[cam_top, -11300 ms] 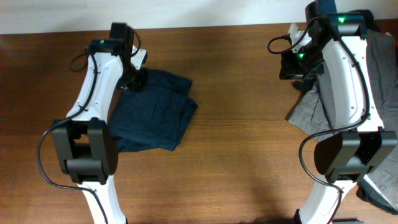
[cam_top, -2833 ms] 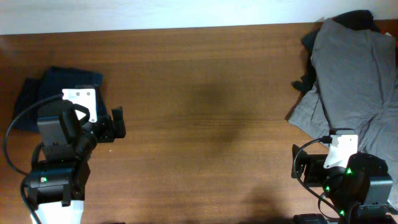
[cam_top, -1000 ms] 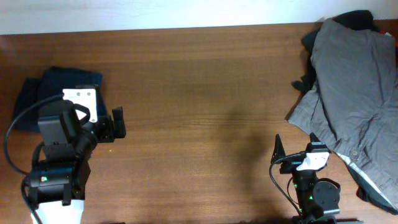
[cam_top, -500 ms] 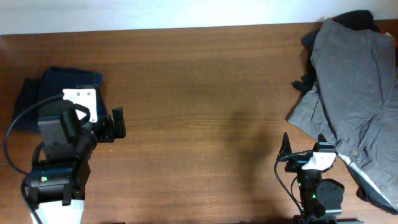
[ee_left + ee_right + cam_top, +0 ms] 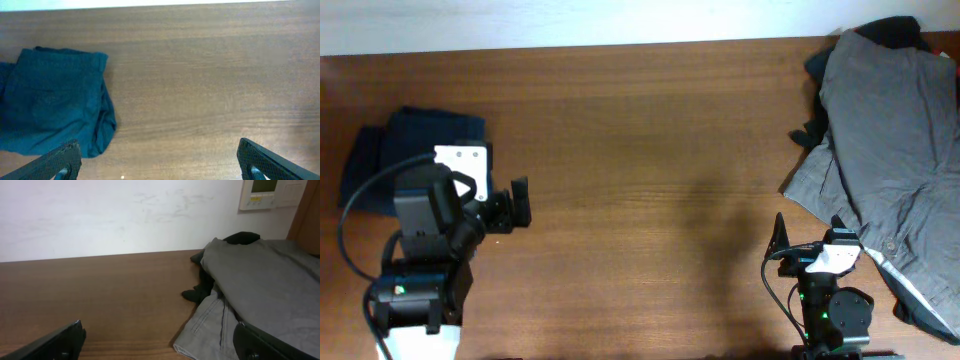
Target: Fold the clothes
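Observation:
The folded navy-blue shorts [image 5: 380, 150] lie at the table's far left, partly hidden under my left arm; in the left wrist view the shorts [image 5: 55, 112] sit ahead and to the left of the fingers. My left gripper [image 5: 520, 203] [image 5: 160, 167] is open over bare wood just right of them. A large grey buttoned garment [image 5: 885, 150] [image 5: 265, 290] lies spread at the right, with dark pieces [image 5: 890, 30] [image 5: 200, 292] poking out from under it. Low at the front right, my right gripper [image 5: 820, 242] [image 5: 160, 347] is open, its right finger beside the grey garment's hem.
The brown wooden table [image 5: 650, 150] runs between the two piles. A white wall stands behind its far edge, with a wall panel [image 5: 265, 192] above the grey garment. A darker cloth edge [image 5: 920, 310] hangs at the front right corner.
The left arm has shifted a little to the right, away from the shorts. Over the last second the right arm moved slightly right, then held still. Both grippers have opened fully.

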Controlling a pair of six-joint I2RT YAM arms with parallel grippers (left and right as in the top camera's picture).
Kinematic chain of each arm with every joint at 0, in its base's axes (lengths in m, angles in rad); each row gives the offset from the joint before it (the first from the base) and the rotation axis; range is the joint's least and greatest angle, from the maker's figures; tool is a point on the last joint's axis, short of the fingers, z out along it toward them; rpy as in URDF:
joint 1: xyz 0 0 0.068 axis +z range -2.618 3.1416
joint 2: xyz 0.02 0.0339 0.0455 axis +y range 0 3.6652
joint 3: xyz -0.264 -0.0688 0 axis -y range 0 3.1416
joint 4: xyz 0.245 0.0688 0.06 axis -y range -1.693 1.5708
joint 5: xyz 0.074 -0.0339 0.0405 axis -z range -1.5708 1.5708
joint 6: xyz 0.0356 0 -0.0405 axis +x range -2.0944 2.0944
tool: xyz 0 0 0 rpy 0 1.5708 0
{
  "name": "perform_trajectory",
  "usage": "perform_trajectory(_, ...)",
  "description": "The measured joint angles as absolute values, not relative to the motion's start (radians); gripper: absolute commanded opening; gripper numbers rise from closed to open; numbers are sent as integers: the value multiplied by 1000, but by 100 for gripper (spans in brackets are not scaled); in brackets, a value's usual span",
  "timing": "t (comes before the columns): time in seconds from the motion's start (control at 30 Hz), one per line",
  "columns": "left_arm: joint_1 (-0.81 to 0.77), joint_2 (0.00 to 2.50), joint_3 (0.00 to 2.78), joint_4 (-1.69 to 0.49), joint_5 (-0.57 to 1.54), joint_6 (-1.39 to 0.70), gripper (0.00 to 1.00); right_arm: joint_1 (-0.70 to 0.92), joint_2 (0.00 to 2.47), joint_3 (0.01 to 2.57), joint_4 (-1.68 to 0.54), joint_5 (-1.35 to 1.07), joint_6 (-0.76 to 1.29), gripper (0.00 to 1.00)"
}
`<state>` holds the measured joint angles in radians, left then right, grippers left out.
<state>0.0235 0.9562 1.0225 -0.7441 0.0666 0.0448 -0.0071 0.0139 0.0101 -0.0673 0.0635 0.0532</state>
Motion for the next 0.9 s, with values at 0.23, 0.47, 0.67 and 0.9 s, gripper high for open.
perform_trajectory(0.23,23,755,738,-753,67,45,99,-7,14,10,-67,64,54,99)
perform_trajectory(0.47,23,577,541,-735,57,45,99,-7,12,10,-67,64,53,99)
perform_trajectory(0.67,23,452,361,-522,52,45,99,-7,12,10,-67,64,54,99)
perform_trajectory(0.9,25,287,117,64,56,44,99,-7,12,10,-67,64,54,99)
